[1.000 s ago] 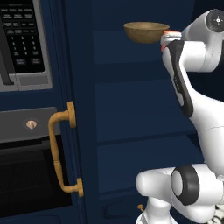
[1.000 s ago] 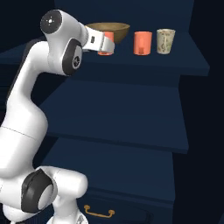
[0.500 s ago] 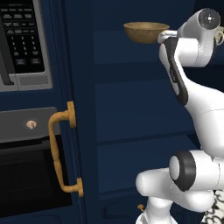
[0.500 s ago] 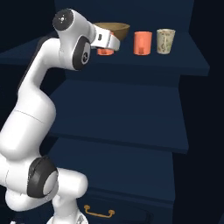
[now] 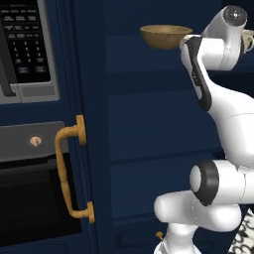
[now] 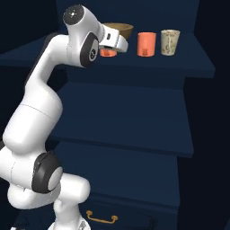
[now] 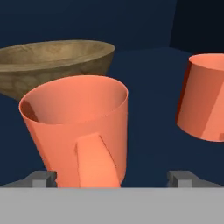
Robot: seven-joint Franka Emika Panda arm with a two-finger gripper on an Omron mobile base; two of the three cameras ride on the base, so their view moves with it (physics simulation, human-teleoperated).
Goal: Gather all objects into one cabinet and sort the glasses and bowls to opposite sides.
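Smooth coral cup (image 7: 83,127) before grainy, seemingly wooden bowl (image 7: 52,61)

We see the near orange cup (image 7: 81,131) standing upright right between our spread fingertips (image 7: 43,178), blocking the way ahead. The bowl (image 7: 52,63) sits close behind that cup. A clear shelf (image 7: 153,87) lane runs between it and the second orange cup (image 7: 205,103).

microwave: a black keypad panel (image 5: 22,44) sits at my upper left
oven: a dark glass door (image 5: 34,198) below it, with a small round knob (image 5: 34,141)
drawer: a brass pull (image 6: 102,218) low in front of me
light: dim, everything navy
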